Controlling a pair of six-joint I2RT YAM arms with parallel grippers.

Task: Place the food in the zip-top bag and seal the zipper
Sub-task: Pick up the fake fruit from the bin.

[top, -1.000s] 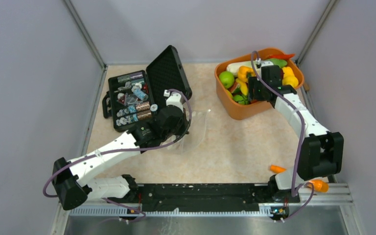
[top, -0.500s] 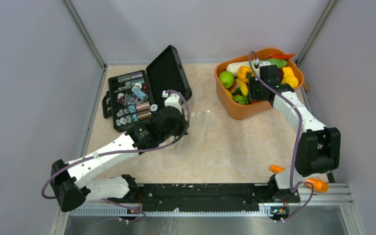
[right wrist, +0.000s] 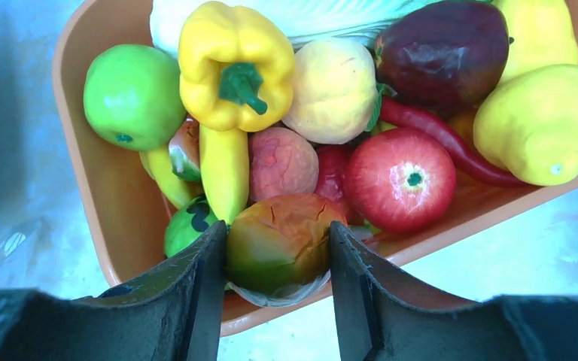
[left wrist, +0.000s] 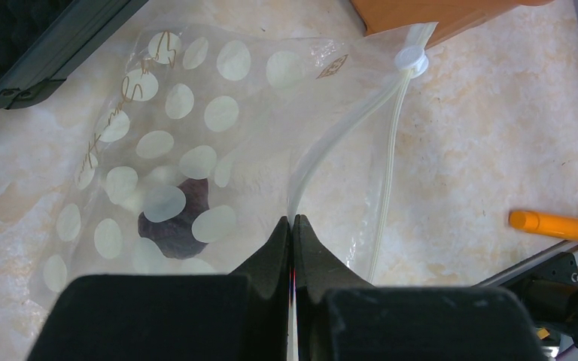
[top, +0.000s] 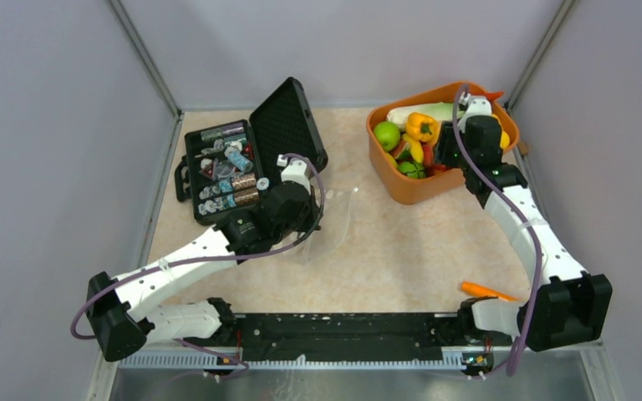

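Your right end effector (right wrist: 277,235) is clamped on an orange-green fruit (right wrist: 280,259), with both fingers pressed against its sides. The fruit is roundish, so you cannot read a long axis from it. It sits at the near rim of the orange tub (right wrist: 105,218), just in front of a red apple (right wrist: 400,179) and a yellow pepper (right wrist: 233,56) whose stem faces the camera. Most of the other food is piled in that tub at the far right of the worktop (left wrist: 482,135).

Your left end effector (left wrist: 292,226) is pinched tight on one lip of the zipper (left wrist: 346,128). The strip's long axis runs from the fingertips away toward the tub and ends at a white round tab (left wrist: 410,59). The second lip splits off beside it, so the mouth is parted. The zip-top bag (left wrist: 196,113) hangs to the left of that strip, between the open black case (top: 247,154) and the tub, and a dark purple piece (left wrist: 169,226) is inside it.
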